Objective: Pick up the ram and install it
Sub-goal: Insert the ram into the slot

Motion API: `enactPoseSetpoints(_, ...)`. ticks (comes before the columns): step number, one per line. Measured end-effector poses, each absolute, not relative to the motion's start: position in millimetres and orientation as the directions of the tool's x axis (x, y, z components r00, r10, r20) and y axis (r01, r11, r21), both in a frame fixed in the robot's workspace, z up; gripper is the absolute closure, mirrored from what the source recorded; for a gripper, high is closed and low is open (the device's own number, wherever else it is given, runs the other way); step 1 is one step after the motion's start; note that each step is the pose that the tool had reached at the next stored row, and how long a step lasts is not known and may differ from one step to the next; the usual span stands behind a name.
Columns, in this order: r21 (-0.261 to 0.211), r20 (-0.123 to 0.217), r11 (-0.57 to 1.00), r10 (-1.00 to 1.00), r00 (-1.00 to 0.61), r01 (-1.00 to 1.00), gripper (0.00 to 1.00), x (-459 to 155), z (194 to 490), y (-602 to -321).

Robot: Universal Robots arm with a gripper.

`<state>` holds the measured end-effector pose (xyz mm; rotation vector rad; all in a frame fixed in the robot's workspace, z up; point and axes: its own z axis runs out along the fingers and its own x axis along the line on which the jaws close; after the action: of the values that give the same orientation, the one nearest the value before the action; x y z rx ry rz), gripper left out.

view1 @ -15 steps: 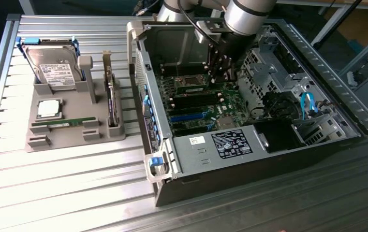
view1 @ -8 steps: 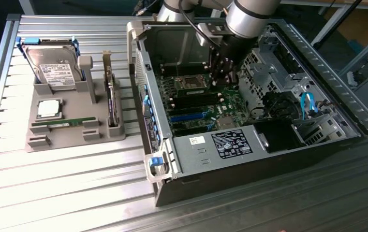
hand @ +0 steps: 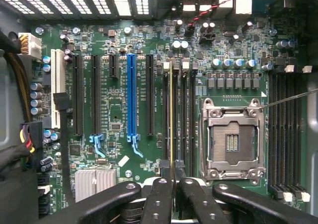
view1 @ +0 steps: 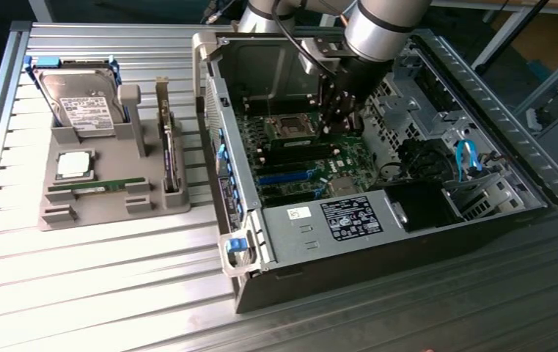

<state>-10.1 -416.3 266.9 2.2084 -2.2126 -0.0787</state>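
By CPU socket [hand: 232, 137], fingers [hand: 164, 186] grip ram [hand: 171, 110].

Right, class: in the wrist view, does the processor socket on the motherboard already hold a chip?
No, the processor socket stands empty, with its bare contact bed showing inside the metal frame.

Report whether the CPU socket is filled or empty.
Empty: the socket shows bare contacts inside its metal frame; the processor lies on the tray.

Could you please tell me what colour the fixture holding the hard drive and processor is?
The fixture is light grey, clearest in the exterior view.
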Motion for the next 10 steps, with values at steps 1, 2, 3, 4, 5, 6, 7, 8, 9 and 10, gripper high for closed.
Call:
enactPoseSetpoints(1,0.046,-0.025,0.001,-1.000,-0.002,-0.999,0.88,-10.2,266.9,-417.2)
enactPoseSetpoints(2,0.046,-0.025,0.001,-1.000,-0.002,-0.999,0.88,-10.2,267.0,-418.4)
enactPoseSetpoints(3,0.046,-0.025,0.001,-1.000,-0.003,-0.999,0.88,-10.2,266.9,-418.8)
enactPoseSetpoints(4,0.046,-0.025,0.001,-1.000,-0.003,-0.999,0.88,-10.2,266.9,-418.8)
enactPoseSetpoints(5,0.046,-0.025,0.001,-1.000,-0.002,-0.999,0.88,-10.2,266.9,-418.8)
enactPoseSetpoints(6,0.046,-0.025,0.001,-1.000,-0.002,-0.999,0.88,-10.1,266.9,-418.8)
enactPoseSetpoints(7,0.046,-0.025,0.001,-1.000,-0.003,-0.999,0.88,-10.1,267.0,-418.8)
enactPoseSetpoints(8,0.046,-0.025,0.002,-1.000,-0.003,-0.999,0.88,-10.1,266.9,-418.9)
enactPoseSetpoints(9,0.046,-0.025,0.004,-1.000,-0.005,-0.999,0.88,-10.1,266.9,-418.9)
enactPoseSetpoints(10,0.046,-0.025,0.006,-1.000,-0.008,-0.999,0.88,-10.2,266.8,-418.9)
